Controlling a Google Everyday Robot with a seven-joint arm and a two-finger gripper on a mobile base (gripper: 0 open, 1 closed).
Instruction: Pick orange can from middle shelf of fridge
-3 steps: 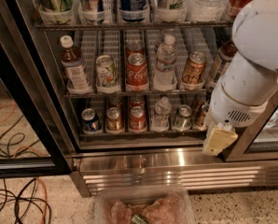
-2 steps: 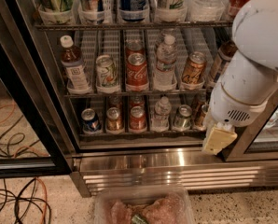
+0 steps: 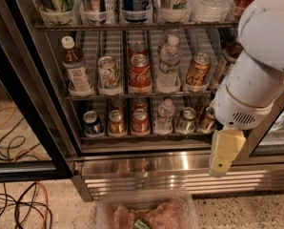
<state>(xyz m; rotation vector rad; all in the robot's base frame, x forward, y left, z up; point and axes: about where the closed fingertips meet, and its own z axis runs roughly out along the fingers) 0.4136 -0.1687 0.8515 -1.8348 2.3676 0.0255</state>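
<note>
From my end, the orange can (image 3: 197, 70) stood upright on the middle shelf (image 3: 108, 96) of the fridge (image 3: 37, 94), in the lane second from the right that I could see, seated in its clear front cup. On its left was a clear white-capped bottle (image 3: 169, 61), and past that the red Coca-Cola can (image 3: 139, 70); a dark bottle (image 3: 230, 56) stood on its right, partly behind the arm's white housing. The gripper (image 3: 225, 151) hung well below that row, pointing down in front of the fridge's lower edge, just above the stainless louvred base (image 3: 147, 171), and off to the right of the can's lane. I could not tell whether it was open or closed, though it was carrying nothing. The relation that mattered was plain: the can lay up and to the left of the gripper and further in, with its long axis vertical. I judged the wrist would have to rise and turn level to approach the can from the front, and the two neighbouring bottles left little room on either side.
</note>
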